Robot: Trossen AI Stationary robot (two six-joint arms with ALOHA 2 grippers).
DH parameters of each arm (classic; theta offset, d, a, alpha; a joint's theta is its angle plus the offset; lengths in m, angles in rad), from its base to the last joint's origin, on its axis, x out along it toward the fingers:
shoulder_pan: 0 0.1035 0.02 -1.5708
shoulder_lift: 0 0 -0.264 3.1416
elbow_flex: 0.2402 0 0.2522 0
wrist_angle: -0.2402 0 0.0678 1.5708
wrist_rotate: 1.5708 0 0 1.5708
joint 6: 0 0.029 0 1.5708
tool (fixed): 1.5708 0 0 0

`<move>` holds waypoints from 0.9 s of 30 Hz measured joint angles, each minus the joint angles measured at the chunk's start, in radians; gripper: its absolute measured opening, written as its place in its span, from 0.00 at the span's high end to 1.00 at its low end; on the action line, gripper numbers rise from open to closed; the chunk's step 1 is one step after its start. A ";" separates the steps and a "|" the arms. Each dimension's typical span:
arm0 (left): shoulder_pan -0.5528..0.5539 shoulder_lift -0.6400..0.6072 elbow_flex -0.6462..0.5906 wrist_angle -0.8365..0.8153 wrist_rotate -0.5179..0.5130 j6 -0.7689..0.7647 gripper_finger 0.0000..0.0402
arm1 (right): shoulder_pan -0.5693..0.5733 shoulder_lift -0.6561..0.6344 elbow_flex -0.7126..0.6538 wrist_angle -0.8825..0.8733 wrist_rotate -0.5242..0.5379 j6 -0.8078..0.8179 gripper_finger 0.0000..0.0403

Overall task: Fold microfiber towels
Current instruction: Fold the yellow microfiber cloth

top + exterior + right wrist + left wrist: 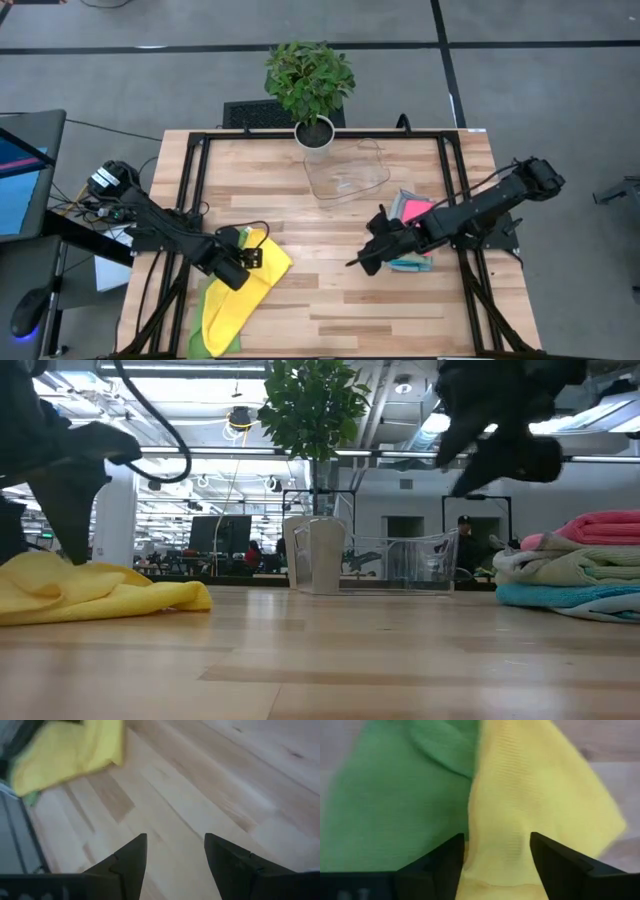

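Observation:
A yellow towel lies crumpled at the table's near left, partly over a green towel. My left gripper stands open over the yellow towel, pointing steeply down, with a raised ridge of the cloth between its fingers. The green towel lies beside that ridge. My right gripper hangs open above bare wood near the table's middle. At the right, a stack of folded towels lies on the table, pink on top, a pale one under it, teal at the bottom. My left gripper comes at the yellow towel from above, one finger on either side of the ridge near the cloth's left part. I cannot tell whether the fingers touch the cloth. The towel lies slack on the table.
A clear plastic tray and a potted plant stand at the far middle. Black frame rails run along the table's left and right sides. Bare wood lies between the two arms and toward the near edge.

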State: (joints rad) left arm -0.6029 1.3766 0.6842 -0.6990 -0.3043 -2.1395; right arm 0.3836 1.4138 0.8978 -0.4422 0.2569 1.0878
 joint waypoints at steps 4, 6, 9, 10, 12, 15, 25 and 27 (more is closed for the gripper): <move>0.005 0.000 0.000 0.030 -0.016 0.033 0.57 | -0.008 0.059 0.000 0.085 -0.001 -0.040 0.44; 0.006 0.000 0.000 0.037 -0.019 0.034 0.65 | -0.015 0.093 0.012 0.117 -0.022 -0.049 0.44; 0.006 0.000 0.000 0.067 -0.040 0.044 0.77 | -0.024 0.147 0.044 0.114 -0.066 -0.090 0.45; 0.006 0.000 0.000 0.073 -0.049 0.043 0.82 | -0.027 0.163 0.058 0.112 -0.080 -0.112 0.45; 0.005 0.000 0.000 0.095 -0.074 0.034 0.91 | -0.031 0.187 0.092 0.114 -0.096 -0.159 0.45; 0.004 -0.002 0.015 0.171 -0.097 0.035 0.98 | -0.033 0.213 0.149 0.117 -0.104 -0.240 0.45; -0.011 -0.003 0.277 0.172 -0.064 0.309 0.99 | -0.046 0.212 0.245 0.201 -0.099 -0.517 0.45; -0.018 -0.003 0.339 0.168 -0.038 0.383 0.99 | -0.037 0.212 0.245 0.238 -0.102 -0.583 0.45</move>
State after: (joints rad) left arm -0.6213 1.3739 1.0233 -0.5308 -0.3420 -1.7562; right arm 0.3461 1.6253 1.1423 -0.2047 0.1554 0.5044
